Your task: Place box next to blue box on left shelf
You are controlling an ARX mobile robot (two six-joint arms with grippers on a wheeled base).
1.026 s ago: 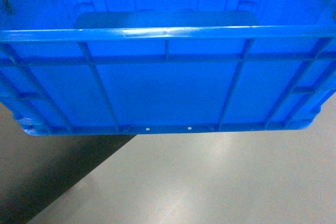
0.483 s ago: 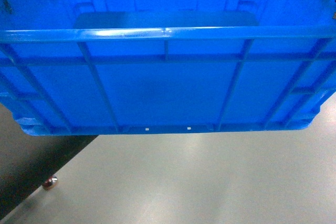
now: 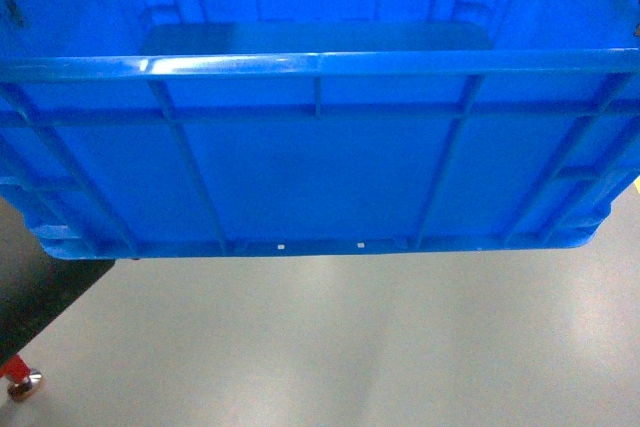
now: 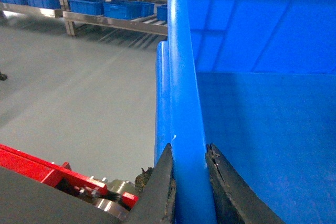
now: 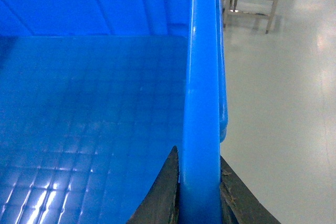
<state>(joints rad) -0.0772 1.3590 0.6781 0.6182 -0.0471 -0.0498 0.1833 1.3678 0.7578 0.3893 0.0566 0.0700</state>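
While each tool, left and right, clamps its rim, the empty box hangs above grey floor, shelf of blue crates beyond.

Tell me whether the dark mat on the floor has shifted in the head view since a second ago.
Yes. Against the crate, which holds its place in frame, the dark mat has slid left, uncovering grey floor.

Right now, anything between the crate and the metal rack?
Nothing visible. The left wrist view shows open grey floor between the held crate and the rack of blue bins. The red frame sits low, beside the left gripper.
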